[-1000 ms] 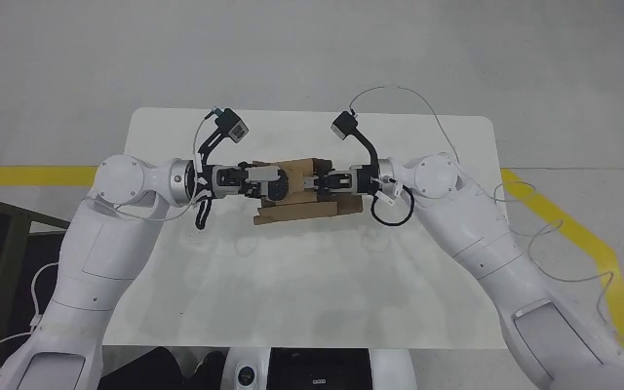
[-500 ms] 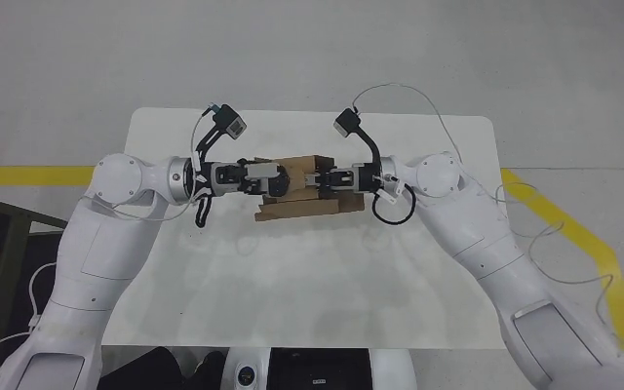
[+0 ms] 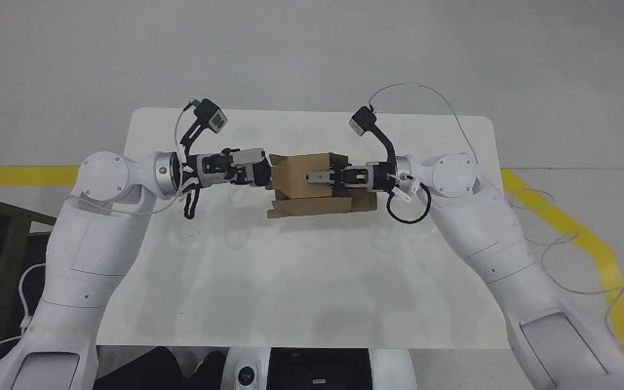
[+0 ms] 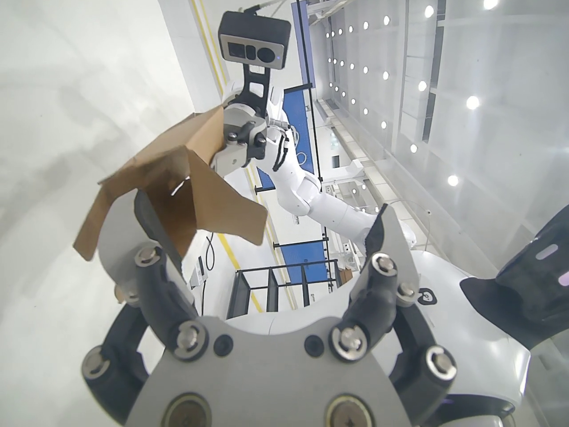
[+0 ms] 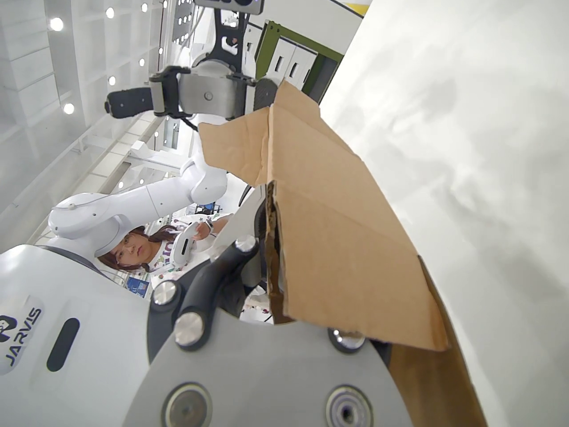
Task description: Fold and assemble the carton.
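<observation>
1. The carton is brown cardboard. It is half open, and its flaps stick out at bent angles.
2. It sits between the two grippers, over the white table.
3. The right gripper pinches one wall of the carton between its fingers.
4. The left gripper has its fingers spread wide. A loose flap lies just beside one finger.

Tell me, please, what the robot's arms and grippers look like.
The left arm and right arm are glossy white rounded shells with ball-like joints. The left gripper has a grey screwed metal base, black linkages and pale fingers with dark pads; the right gripper looks alike. Black wrist cameras sit on brackets, trailed by thin cables.
</observation>
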